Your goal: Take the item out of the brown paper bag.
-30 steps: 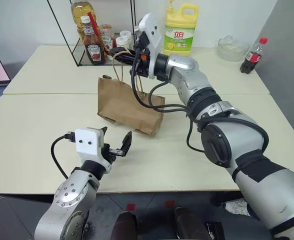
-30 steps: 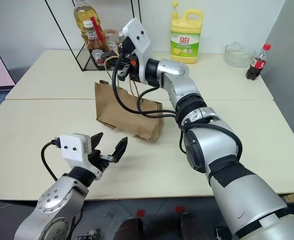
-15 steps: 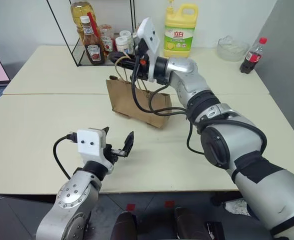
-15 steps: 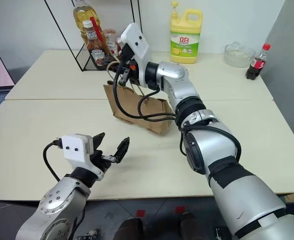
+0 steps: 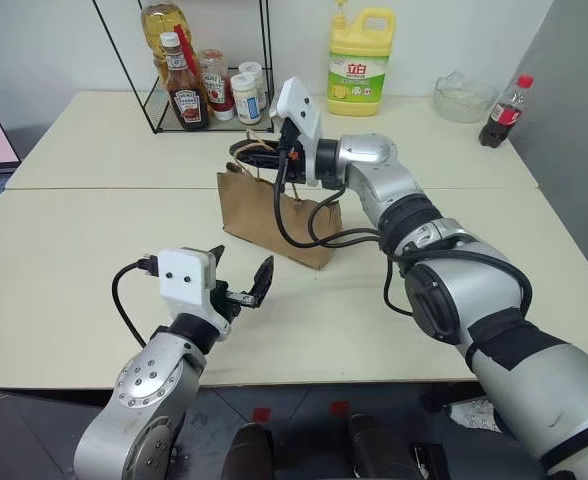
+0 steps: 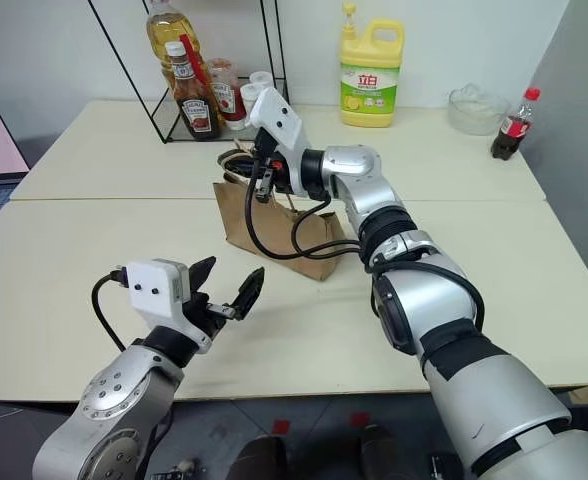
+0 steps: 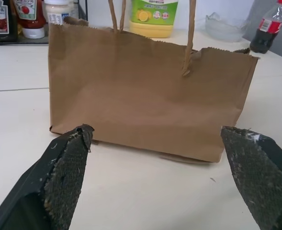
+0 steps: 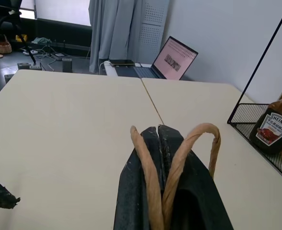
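**Bag pinched by its handles, bottle in view**

Here your right gripper (image 8: 158, 136) is clamped tight on the bag's cord handles (image 8: 179, 163), above the bag (image 5: 270, 215), which stands upright mid-table. Your left gripper (image 5: 242, 285) hangs at the bag's 7 o'clock, fingers (image 7: 66, 165) spread wide, holding nothing. You can see the drink bottle; the bag's inside is hidden.

Small brown paper bag (image 5: 272, 215), a bit creased, standing upright on the pale table (image 5: 94, 260) near the middle. Its two tan cord handles (image 8: 179, 158) are pulled up above the open top. Can't see the contents.
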Action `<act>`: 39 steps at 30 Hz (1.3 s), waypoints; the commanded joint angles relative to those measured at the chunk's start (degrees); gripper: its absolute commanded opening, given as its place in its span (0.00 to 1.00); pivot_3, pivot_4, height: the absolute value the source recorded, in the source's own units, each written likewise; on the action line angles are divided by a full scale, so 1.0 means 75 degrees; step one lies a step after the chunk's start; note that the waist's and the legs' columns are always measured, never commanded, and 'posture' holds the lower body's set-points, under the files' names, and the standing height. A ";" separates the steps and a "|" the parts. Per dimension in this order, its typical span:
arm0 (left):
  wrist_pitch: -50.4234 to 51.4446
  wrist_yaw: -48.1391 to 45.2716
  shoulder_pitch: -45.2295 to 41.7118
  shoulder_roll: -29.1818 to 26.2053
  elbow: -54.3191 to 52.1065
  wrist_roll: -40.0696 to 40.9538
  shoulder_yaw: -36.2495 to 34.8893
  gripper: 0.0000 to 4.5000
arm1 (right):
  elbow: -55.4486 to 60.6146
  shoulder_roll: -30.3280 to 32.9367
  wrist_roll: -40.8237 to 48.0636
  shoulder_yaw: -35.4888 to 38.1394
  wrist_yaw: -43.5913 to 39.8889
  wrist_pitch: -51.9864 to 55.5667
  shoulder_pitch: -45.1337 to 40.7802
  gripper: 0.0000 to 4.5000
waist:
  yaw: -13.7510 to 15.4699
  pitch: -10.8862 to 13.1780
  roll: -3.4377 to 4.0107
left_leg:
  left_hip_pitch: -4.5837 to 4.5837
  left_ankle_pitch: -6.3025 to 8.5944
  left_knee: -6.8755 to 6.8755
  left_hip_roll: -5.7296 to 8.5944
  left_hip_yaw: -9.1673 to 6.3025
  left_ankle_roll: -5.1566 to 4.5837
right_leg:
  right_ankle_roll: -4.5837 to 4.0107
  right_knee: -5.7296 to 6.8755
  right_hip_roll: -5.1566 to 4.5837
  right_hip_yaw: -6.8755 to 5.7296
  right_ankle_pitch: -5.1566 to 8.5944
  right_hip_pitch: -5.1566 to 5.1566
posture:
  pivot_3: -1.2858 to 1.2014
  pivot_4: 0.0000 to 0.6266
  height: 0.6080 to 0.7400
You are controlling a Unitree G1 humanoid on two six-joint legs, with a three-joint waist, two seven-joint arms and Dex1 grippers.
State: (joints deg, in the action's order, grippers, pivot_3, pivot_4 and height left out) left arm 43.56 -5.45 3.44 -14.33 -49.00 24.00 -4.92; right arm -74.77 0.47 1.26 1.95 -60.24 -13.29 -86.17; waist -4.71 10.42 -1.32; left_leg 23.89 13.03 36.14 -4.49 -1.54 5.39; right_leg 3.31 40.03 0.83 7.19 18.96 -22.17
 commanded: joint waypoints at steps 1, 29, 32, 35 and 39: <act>-0.0061 -0.0072 -0.0073 -0.0069 -0.0132 0.0052 -0.0029 1.00 | 0.0378 0.0121 -0.0024 -0.0048 -0.0181 -0.0087 -0.0032 0.01 | 0.0001 0.0000 0.0000 | 0.0000 0.0000 0.0000 0.0000 0.0000 0.0000 | 0.0000 0.0000 0.0000 0.0000 0.0000 0.0000 | 0.52 0.24 1.00; -0.0392 -0.2390 -0.1793 -0.1917 0.2148 0.0639 -0.0740 1.00 | 0.7358 0.2963 0.1283 -0.0370 -0.1652 0.4570 0.3524 1.00 | 0.0034 -0.0001 0.0000 | -0.0001 -0.0001 0.0005 0.0001 -0.0013 -0.0001 | 0.0000 -0.0002 0.0001 -0.0009 0.0000 0.0011 | 0.52 0.24 1.00; -0.0489 -0.3229 -0.2413 -0.2595 0.2922 0.0766 -0.0829 1.00 | 0.8858 0.3365 0.1770 -0.0161 -0.1271 0.5838 0.4135 1.00 | 0.0050 -0.0001 0.0000 | 0.0000 0.0000 0.0005 0.0001 -0.0017 -0.0003 | 0.0000 -0.0004 0.0001 -0.0012 0.0000 0.0011 | 0.52 0.24 1.00; -0.1633 -0.3968 -0.4196 -0.3389 0.5204 -0.0011 -0.0598 1.00 | 1.0962 0.3516 0.2072 0.0215 -0.0080 0.7163 0.5277 1.00 | 0.0181 -0.0001 -0.0003 | 0.0000 0.0003 0.0006 0.0002 -0.0020 -0.0014 | 0.0000 -0.0006 0.0005 -0.0015 0.0001 0.0012 | 0.52 0.24 1.00; -0.3582 -0.4517 -0.6717 -0.3544 0.8585 -0.1241 0.0172 1.00 | 1.3552 0.2681 0.2300 0.0556 0.2052 0.8810 0.6902 1.00 | 0.0294 -0.0003 -0.0008 | 0.0009 -0.0002 0.0003 0.0008 -0.0059 -0.0018 | -0.0001 -0.0008 0.0015 -0.0040 0.0002 0.0016 | 0.52 0.24 1.00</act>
State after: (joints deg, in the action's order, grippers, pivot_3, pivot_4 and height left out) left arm 22.52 -37.40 -44.64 -41.04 10.38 17.57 -5.28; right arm 20.01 21.42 17.07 5.45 -50.01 48.87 -35.13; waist -2.50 10.40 -1.38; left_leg 23.96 12.99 36.17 -4.43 -2.04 5.30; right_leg 3.30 39.97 0.95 6.85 18.98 -22.05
